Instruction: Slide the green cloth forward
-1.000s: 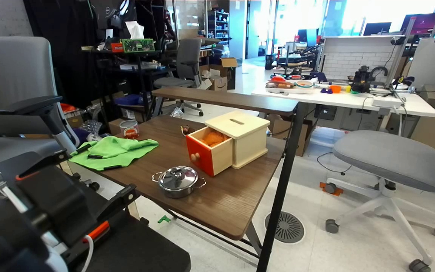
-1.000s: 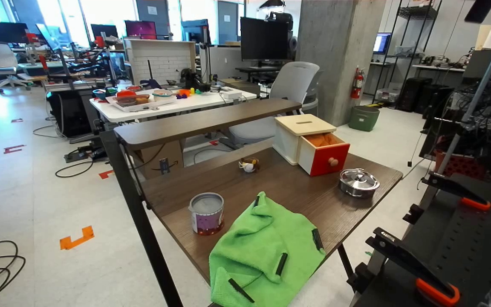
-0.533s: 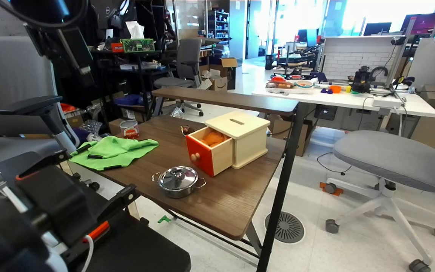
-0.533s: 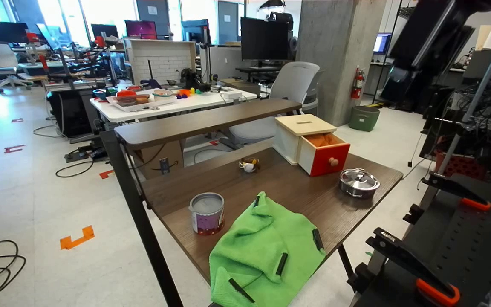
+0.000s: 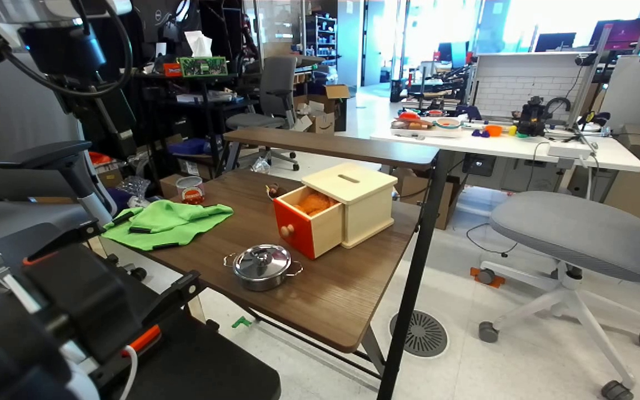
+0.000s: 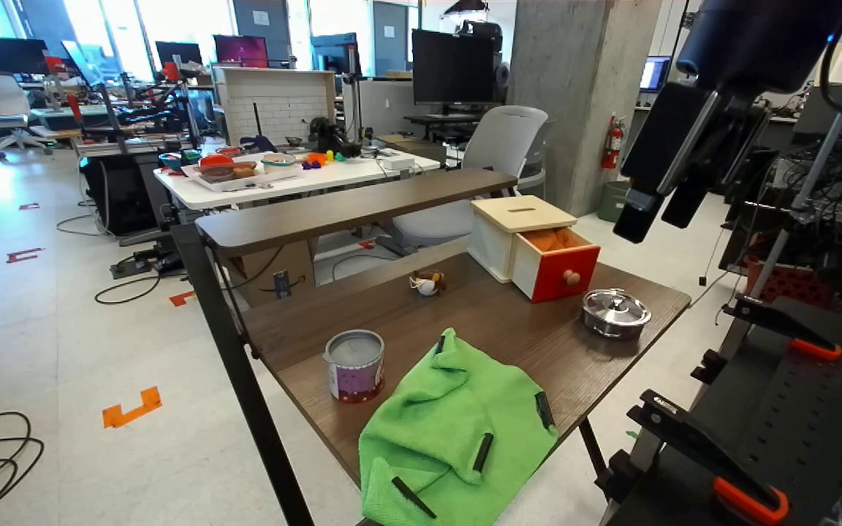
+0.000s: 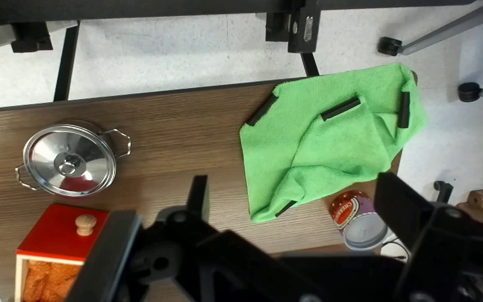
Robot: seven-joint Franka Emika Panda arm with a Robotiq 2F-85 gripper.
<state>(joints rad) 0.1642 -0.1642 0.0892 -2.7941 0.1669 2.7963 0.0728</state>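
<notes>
On table (image 7: 183,138): one green cloth (image 7: 321,147) with four black strips (image 7: 341,108)
Beside it: one can (image 7: 355,220)
Farther: one pot (image 7: 70,161), one box (image 5: 367,214)
My one gripper (image 7: 298,193): fingers stand apart

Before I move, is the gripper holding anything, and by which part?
Nothing is held: the gripper is open and empty, clear of the green cloth, which lies on the table.
</notes>
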